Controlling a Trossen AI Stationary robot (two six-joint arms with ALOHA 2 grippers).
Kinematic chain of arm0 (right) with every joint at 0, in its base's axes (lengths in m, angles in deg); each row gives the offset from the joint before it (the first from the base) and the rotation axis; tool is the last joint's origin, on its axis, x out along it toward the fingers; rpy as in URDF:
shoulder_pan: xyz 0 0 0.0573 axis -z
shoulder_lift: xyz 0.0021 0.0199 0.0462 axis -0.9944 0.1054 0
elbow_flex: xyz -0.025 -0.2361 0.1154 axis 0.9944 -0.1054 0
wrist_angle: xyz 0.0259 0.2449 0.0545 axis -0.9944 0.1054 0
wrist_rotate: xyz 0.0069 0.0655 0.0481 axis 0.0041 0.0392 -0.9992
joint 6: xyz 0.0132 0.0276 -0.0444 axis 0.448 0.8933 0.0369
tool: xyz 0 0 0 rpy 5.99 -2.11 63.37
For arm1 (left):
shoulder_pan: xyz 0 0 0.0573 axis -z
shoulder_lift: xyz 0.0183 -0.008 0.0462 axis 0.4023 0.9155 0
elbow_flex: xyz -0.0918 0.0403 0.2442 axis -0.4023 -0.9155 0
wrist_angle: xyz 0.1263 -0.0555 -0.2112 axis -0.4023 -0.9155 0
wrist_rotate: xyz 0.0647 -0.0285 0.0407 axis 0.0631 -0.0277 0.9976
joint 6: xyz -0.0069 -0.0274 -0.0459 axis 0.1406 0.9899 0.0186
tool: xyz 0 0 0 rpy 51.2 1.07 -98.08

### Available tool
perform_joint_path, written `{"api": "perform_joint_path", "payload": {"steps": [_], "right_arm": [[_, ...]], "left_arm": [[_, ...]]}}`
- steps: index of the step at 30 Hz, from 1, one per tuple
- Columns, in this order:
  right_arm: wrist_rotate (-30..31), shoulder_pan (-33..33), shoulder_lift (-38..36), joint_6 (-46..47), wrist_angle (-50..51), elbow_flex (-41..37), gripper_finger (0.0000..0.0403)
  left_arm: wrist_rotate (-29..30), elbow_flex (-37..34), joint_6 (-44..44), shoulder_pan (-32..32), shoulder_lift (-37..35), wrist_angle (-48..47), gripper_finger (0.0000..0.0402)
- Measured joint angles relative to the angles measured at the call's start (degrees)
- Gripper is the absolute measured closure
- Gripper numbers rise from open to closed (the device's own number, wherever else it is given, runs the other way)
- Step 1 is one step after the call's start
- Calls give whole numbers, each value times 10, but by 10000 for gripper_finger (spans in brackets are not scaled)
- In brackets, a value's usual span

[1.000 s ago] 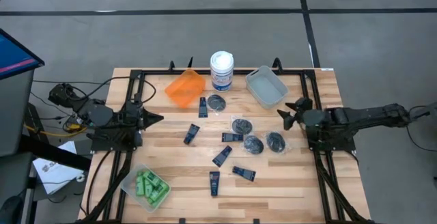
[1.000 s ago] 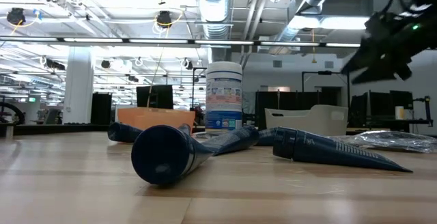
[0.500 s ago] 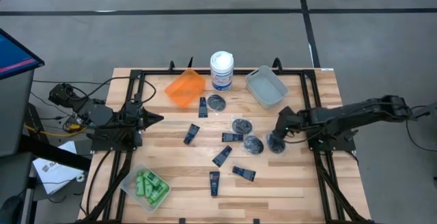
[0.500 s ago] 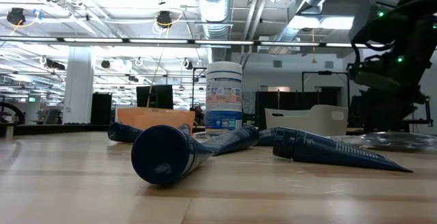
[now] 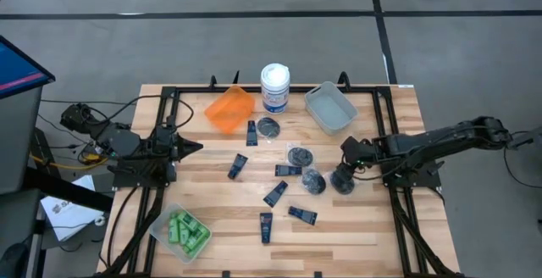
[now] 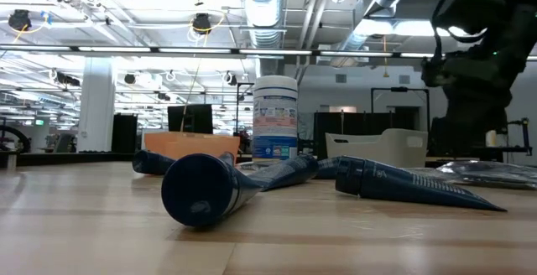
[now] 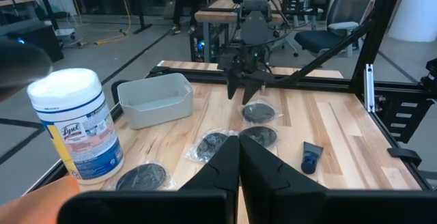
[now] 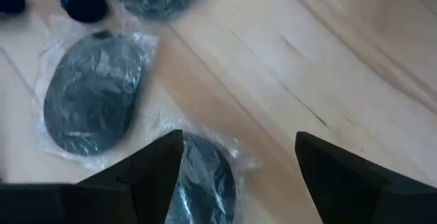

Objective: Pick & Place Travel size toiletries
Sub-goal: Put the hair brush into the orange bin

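Several round dark pots in clear wrap and navy tubes [image 5: 274, 193] lie flat on the wooden table [image 5: 381, 236]. Green bottles [image 5: 185, 230] sit in a clear bin. My right gripper [image 5: 342, 175] points steeply down, open, over the rightmost pot [image 8: 205, 176]. In the right wrist view its fingers [image 8: 150, 176] stand on either side of that pot, above it and apart from it; a second pot [image 8: 92, 101] lies beside. The left wrist view shows the right gripper [image 7: 247, 95] just above the pot [image 7: 258, 111]. My left gripper [image 5: 196, 147] waits shut at the table's left.
At the far edge stand an orange bin [image 5: 229, 108], a white tub with a blue label [image 5: 274, 87] and a grey bin [image 5: 330, 107]. The clear bin [image 5: 161, 227] sits near left. Black frame rails [image 5: 398, 219] run along both sides. Bare wood lies near right.
My right gripper has come toward the table's near edge and down, tipping from slanting downward to steeply downward, and now stands over the rightmost pot. Its fingers have stayed open. No toiletry has moved.
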Motion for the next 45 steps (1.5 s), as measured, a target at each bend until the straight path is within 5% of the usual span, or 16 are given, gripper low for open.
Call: {"api": "perform_joint_path", "payload": {"steps": [6,17,35,45], "right_arm": [[0,-18,23,23,40,-4,127],[-17,-17,93,-5,-39,-12,136],[-9,-17,80,-18,-50,1,391],[57,-17,24,-79,-33,66,400]], "left_arm": [[2,0,0,0,0,1,401],[2,0,2,0,0,5,401],[37,0,4,0,3,9,396],[82,0,0,0,55,38,313]]}}
